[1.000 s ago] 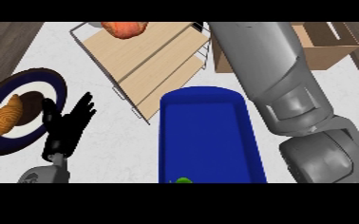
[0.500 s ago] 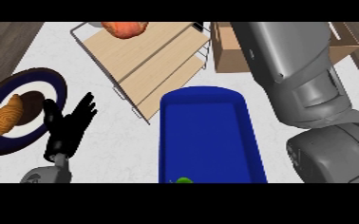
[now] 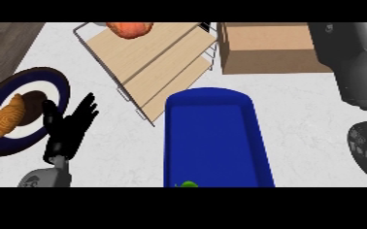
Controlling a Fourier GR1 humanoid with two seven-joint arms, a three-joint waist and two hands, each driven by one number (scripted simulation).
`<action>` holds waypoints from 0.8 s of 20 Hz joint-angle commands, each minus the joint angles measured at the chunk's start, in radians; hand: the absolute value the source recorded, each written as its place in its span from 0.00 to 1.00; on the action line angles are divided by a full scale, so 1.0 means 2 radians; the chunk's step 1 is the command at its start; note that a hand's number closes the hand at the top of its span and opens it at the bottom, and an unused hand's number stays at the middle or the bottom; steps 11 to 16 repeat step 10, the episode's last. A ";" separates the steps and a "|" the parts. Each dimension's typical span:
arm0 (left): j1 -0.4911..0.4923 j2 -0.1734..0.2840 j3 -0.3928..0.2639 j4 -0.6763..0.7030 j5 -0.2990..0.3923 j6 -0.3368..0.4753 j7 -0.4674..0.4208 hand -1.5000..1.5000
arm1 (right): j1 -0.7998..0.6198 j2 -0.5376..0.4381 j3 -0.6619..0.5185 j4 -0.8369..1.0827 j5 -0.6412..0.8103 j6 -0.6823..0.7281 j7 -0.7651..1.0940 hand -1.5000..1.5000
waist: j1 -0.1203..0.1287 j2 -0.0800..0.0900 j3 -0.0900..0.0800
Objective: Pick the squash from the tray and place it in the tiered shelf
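The orange squash [image 3: 129,29] lies on the top tier of the wooden tiered shelf [image 3: 154,70], at its far end, cut off by the view's upper edge. No hand touches it. The blue tray [image 3: 215,136] stands in the middle foreground; a small green thing [image 3: 188,185] shows at its near end. My left hand [image 3: 68,128] rests open at the lower left, fingers up, beside a plate. Only my right arm [image 3: 345,68] shows, along the right edge; its hand is out of view.
A dark blue plate [image 3: 56,85] holding brown baked goods [image 3: 16,114] sits at the left edge. A cardboard box [image 3: 269,48] stands at the back right, next to the shelf. White counter lies between tray and plate.
My right arm has drawn back from over the cardboard box to the right edge of the view. The squash stays on the shelf's top tier. The left hand has not moved.
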 commanded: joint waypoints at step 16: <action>0.001 -0.004 -0.011 -0.018 -0.004 -0.005 0.007 0.50 | 0.032 -0.162 -0.050 0.079 -0.038 0.129 -0.023 0.00 | 0.018 0.008 0.001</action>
